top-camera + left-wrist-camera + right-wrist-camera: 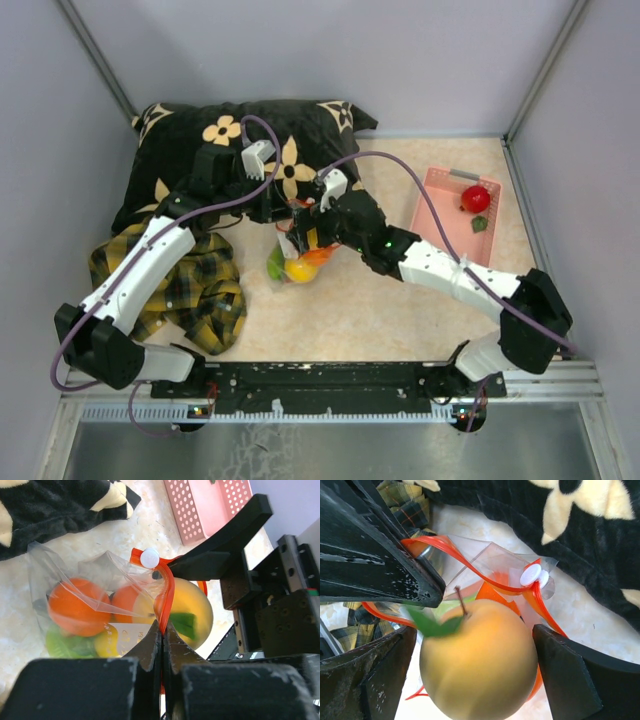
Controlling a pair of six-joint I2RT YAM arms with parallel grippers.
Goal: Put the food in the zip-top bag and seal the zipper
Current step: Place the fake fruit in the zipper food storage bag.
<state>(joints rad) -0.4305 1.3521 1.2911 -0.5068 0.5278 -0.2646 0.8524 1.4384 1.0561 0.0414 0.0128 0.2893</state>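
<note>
The zip-top bag (pixel 290 255) hangs by its mouth over the table's middle. Oranges (pixel 77 605), a green piece and a yellow piece show through its clear plastic. My left gripper (pixel 163 625) is shut on the red-orange zipper (pixel 167 592), just below the white slider (pixel 149 558). A yellow-orange fruit (pixel 480 670) with a stem and green leaf sits at the bag's mouth. My right gripper (pixel 472 632) stands open around it, its fingers wide on either side. A red apple (pixel 475 199) and a green piece (pixel 480 224) lie in the basket.
The pink plastic basket (pixel 455 215) stands at the right. A black pillow with cream flowers (pixel 240 150) lies at the back left. The yellow-black plaid cloth (pixel 200 290) is bunched under the left arm. Grey walls enclose the table.
</note>
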